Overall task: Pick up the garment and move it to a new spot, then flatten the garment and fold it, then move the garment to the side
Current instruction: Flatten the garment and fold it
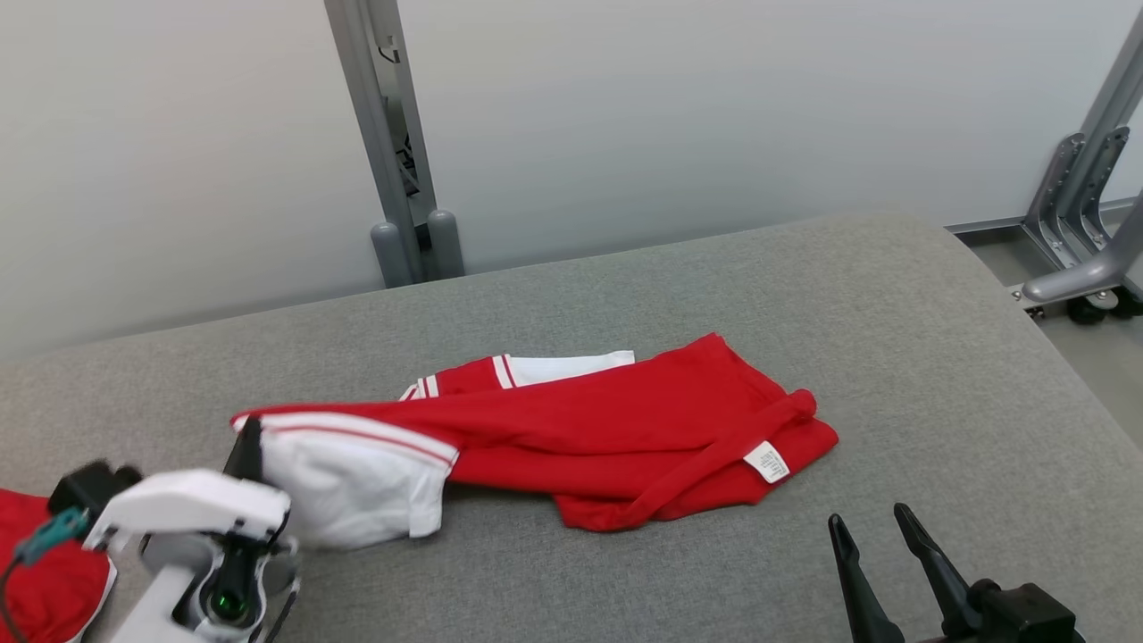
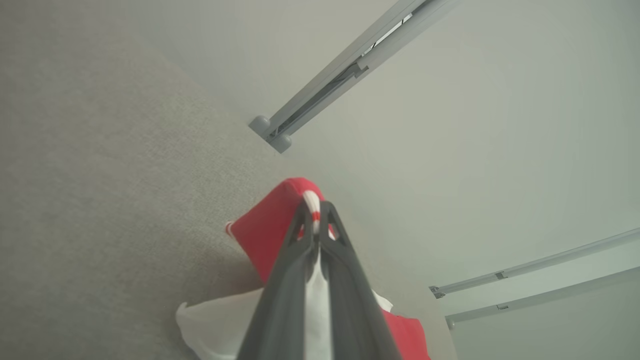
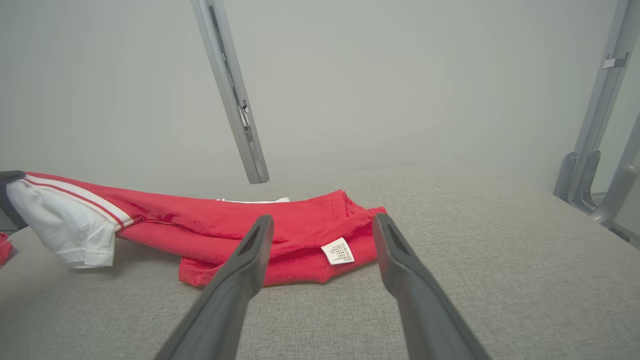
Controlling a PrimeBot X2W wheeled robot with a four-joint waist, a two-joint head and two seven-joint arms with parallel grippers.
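Head view framing is dominated by a wide grey fabric-covered surface (image 1: 625, 295), backed by a pale wall against which a grey metal post (image 1: 384, 134) is stood upright behind the far edge. The red garment (image 1: 625, 429) is laid across the middle of that surface, crumpled and partly doubled over itself, stretched from the robot's left toward its right. A second piece of red cloth (image 1: 45, 572) is seen at the lower left corner, apart from the garment. The garment's white sleeve (image 1: 357, 491), edged with red and white stripes, is held up off the surface at the left end, with a shadow cast beneath it in the right wrist view. The left gripper (image 1: 250, 430) is closed on the striped edge of that sleeve; in the left wrist view its fingers (image 2: 300, 235) are seen pressed together with the fabric pinched between them. The right gripper (image 1: 868, 518) is kept near the lower right, its fingers spread wide and nothing held, pointed toward the garment's right end. A small white label (image 1: 766, 461) is turned outward there.
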